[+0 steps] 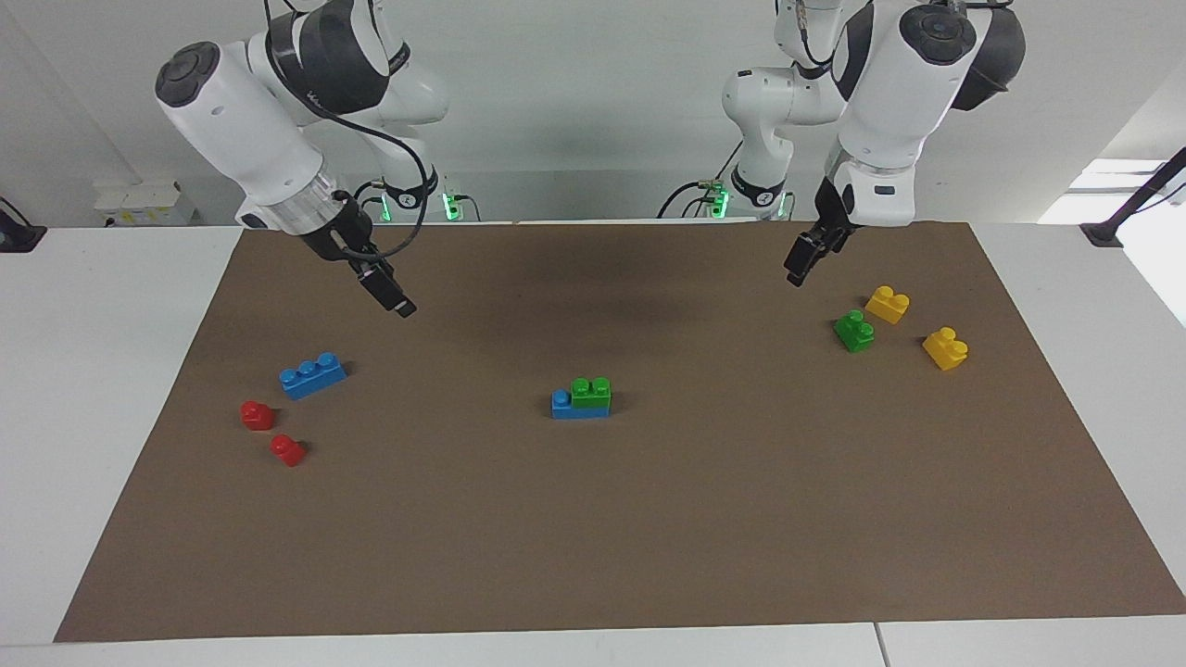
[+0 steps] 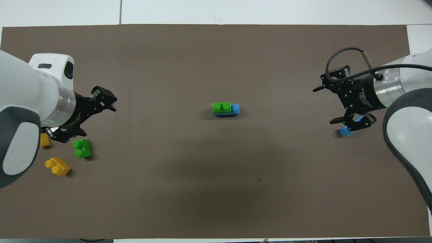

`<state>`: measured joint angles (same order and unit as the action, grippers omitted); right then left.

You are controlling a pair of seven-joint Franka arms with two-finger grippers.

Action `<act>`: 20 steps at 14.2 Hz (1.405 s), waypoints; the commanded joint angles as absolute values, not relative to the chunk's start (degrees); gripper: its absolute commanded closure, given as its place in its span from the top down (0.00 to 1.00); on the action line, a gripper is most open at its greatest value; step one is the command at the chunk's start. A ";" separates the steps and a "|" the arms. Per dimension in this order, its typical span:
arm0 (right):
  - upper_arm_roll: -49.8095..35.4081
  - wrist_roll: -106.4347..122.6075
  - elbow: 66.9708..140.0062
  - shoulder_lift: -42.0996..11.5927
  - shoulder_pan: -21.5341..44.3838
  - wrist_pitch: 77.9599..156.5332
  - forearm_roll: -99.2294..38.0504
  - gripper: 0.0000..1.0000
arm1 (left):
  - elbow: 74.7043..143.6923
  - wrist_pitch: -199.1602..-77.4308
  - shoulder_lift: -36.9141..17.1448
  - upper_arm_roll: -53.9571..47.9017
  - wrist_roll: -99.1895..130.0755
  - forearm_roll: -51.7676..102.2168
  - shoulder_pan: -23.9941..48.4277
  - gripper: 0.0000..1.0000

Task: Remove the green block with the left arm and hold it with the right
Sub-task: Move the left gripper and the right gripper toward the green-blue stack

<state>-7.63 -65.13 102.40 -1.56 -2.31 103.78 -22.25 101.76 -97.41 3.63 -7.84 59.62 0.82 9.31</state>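
While both hands hang in the air with nothing held, the green block [image 1: 591,391] sits on top of a blue brick [image 1: 580,406] mid-desk, clear of both. Its long axis runs along the desk from one arm's end to the other, and it covers the brick's end toward the left arm, leaving one blue stud bare on the right arm's side. The left hand [image 1: 804,259], fingers apart, is over bare mat [image 1: 649,537] near a loose green brick [image 1: 853,331] and two yellow bricks [image 1: 887,304]. The right hand [image 1: 389,292], also open, is over the mat by a loose blue brick [image 1: 312,375]. Neither looks clearly closer to the stack. My read: approach only, no contact yet.
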 commanded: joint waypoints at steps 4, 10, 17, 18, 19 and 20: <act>-7.65 -75.22 101.43 -8.25 0.00 109.50 -27.86 0.99 | 110.39 -109.15 7.47 -7.12 96.01 1.58 17.22 1.00; -7.65 -81.45 100.99 -12.39 2.89 114.33 -31.81 0.99 | 111.18 -115.92 1.95 -7.12 114.94 1.58 22.85 1.00; -7.73 -88.59 101.95 -14.76 7.73 122.33 -33.05 0.99 | 109.26 -123.48 -7.11 -7.12 123.82 1.67 27.16 1.00; -7.65 -88.68 102.04 -15.20 8.17 122.78 -33.05 0.99 | 107.94 -123.66 -8.34 -7.12 124.53 1.67 27.25 1.00; -7.73 -88.68 102.04 -15.73 8.43 123.13 -33.05 0.99 | 106.54 -123.40 -9.48 -7.12 124.71 1.76 27.51 1.00; -7.65 -88.77 103.00 -15.73 9.57 125.31 -33.05 0.99 | 105.04 -123.49 -10.88 -7.12 125.41 1.76 27.86 1.00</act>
